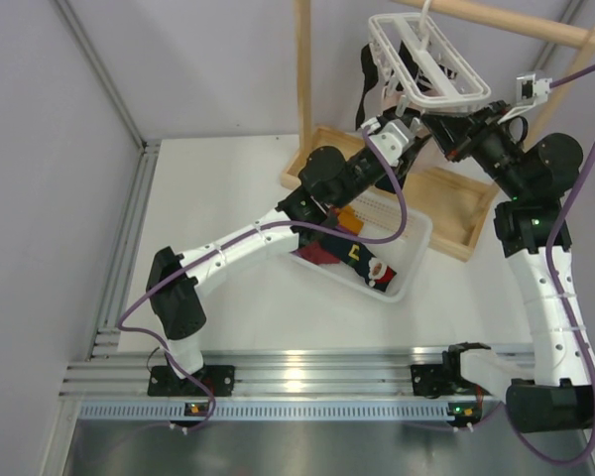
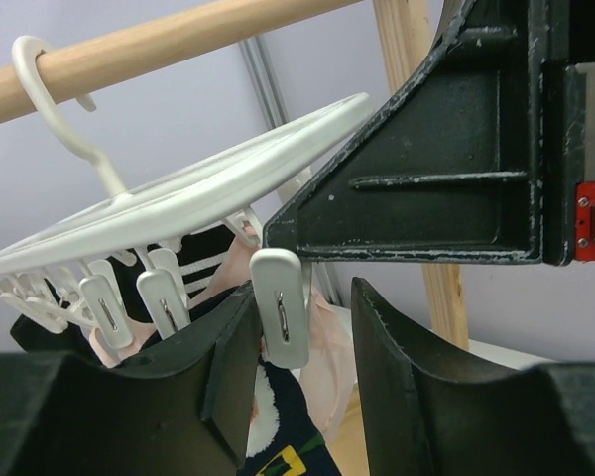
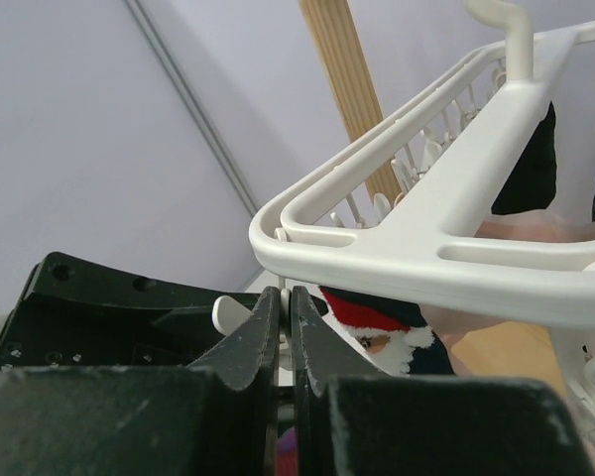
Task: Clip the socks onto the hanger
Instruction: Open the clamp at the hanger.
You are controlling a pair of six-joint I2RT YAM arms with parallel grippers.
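The white lattice hanger [image 1: 431,64] hangs by its hook from the wooden rod, and both grippers are up under it. My left gripper [image 2: 305,297] is open, with a white peg [image 2: 281,307] between its fingers. A navy sock with a yellow buckle [image 2: 278,441] hangs just below that peg, next to the left finger. My right gripper [image 3: 283,297] is shut on a thin white peg under the hanger rim [image 3: 416,243]. A navy Santa sock [image 3: 397,317] shows just behind it. More socks, maroon-orange [image 1: 349,220] and navy [image 1: 357,256], lie in the basket.
The white slotted basket [image 1: 409,260] stands on the table under the left arm. The wooden rack's post [image 1: 303,79], rod [image 2: 178,50] and base tray [image 1: 456,213] surround the hanger. A pale pink garment [image 2: 332,337] and a dark striped sock [image 2: 203,258] hang from other pegs.
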